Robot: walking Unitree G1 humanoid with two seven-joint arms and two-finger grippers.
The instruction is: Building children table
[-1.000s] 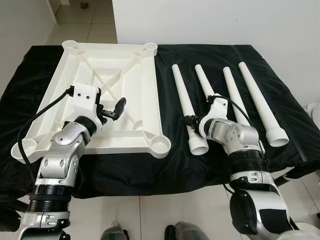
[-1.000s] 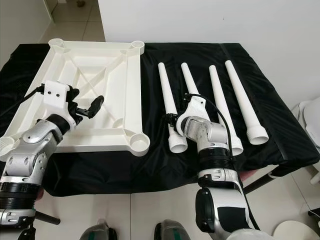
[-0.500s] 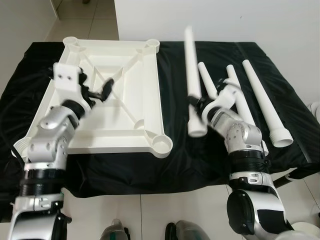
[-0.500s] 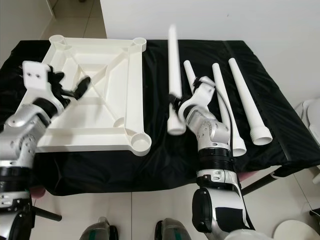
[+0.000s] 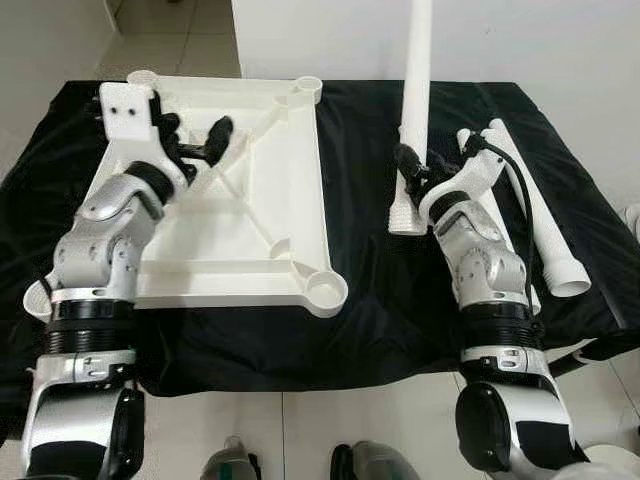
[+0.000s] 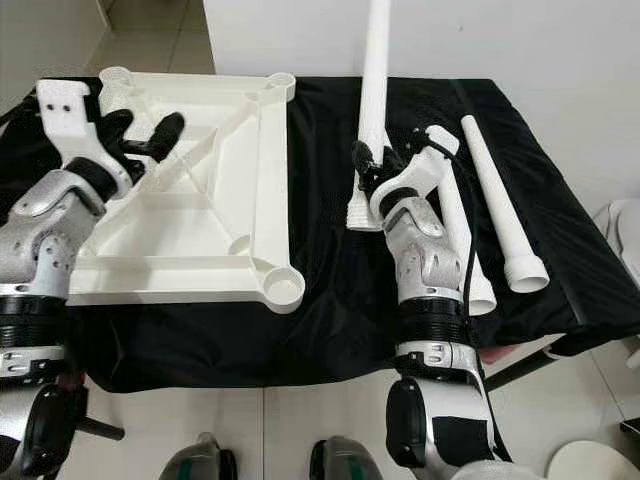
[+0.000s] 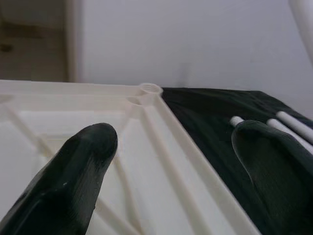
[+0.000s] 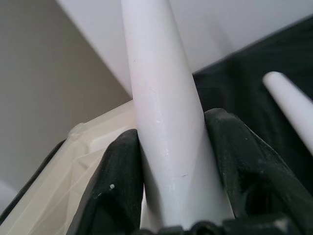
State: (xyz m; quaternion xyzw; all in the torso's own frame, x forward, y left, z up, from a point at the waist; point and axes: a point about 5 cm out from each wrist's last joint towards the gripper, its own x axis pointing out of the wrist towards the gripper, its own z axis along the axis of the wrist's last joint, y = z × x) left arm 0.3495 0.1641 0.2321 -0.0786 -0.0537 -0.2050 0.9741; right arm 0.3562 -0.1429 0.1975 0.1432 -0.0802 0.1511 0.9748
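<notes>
Right gripper (image 6: 366, 165) clamped on a table leg (image 6: 374, 90) near its wide end; in the right wrist view both black fingers (image 8: 116, 181) press the white tube from either side. The leg now stands upright, wide collar down, hanging just above the black cloth (image 5: 360, 130) — a second ago it lay flat in the row with the others, half a second ago it was tilting up. So the pick is done and the leg is lifted clear.

Left gripper (image 5: 195, 143) open, nothing between the fingers (image 7: 73, 166). It has moved from the near middle of the tabletop (image 5: 250, 230) up toward the far side and hovers above the ribbing, not touching as far as I can tell.

The tabletop lies upside down on the cloth, left of the held leg, corner sockets facing up — near-right socket (image 5: 325, 290) empty. Three spare legs (image 6: 495, 195) remain flat on the cloth to the right.

Next, likely: carry the leg over to a socket and seat it.
</notes>
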